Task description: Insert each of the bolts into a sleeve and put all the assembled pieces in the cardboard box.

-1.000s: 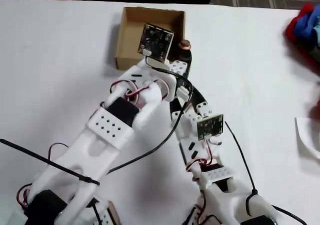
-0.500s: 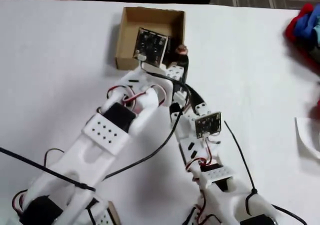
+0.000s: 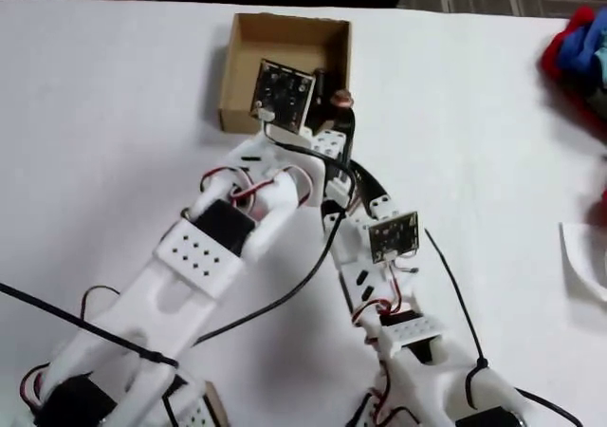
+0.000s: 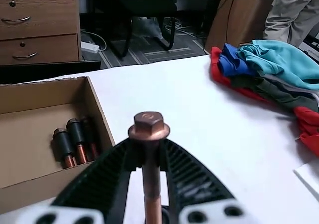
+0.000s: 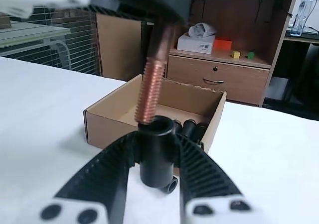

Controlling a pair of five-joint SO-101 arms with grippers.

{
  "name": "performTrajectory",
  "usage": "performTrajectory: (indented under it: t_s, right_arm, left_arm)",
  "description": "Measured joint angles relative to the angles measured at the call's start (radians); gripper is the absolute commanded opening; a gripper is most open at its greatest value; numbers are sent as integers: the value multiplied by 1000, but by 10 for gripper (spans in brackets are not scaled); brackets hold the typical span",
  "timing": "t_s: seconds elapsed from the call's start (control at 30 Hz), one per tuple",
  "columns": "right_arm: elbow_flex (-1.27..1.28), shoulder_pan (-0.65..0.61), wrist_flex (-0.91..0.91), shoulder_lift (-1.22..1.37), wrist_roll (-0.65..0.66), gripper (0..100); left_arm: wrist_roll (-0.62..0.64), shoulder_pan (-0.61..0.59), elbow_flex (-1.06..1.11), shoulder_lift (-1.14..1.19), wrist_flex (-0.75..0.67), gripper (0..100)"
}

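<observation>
Two parts meet beside the cardboard box [image 3: 242, 43]: a copper bolt [image 4: 148, 129] poised over a black sleeve [image 5: 157, 159].

We see the left pincer [image 4: 148, 153] clenched on the bolt's shank, hexagonal head uppermost. The right pincer [image 5: 158, 143] grasps the sleeve upright over the white tabletop [image 4: 209, 114]. The bolt's threaded tip, slightly tilted, sits at the rim of the sleeve's mouth; we cannot tell whether it has entered. From the high view, both pincers are just beside the box's right wall, near its front corner. Inside the box lie assembled pieces [image 4: 72, 142], at least two black sleeves with copper ends showing, close against one wall. Red, blue and teal clothing [image 4: 269, 69] is heaped well apart on the tabletop.
</observation>
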Motion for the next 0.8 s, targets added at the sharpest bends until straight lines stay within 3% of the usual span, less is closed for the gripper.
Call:
performTrajectory:
  t_s: [0.17, 0.8]
  right_arm:
    - [0, 2, -2, -2, 0, 21]
    - [0, 3, -2, -2, -2, 21]
  left_arm:
    - [69, -2, 2, 81, -86, 25]
    - [83, -2, -64, 117, -89, 24]
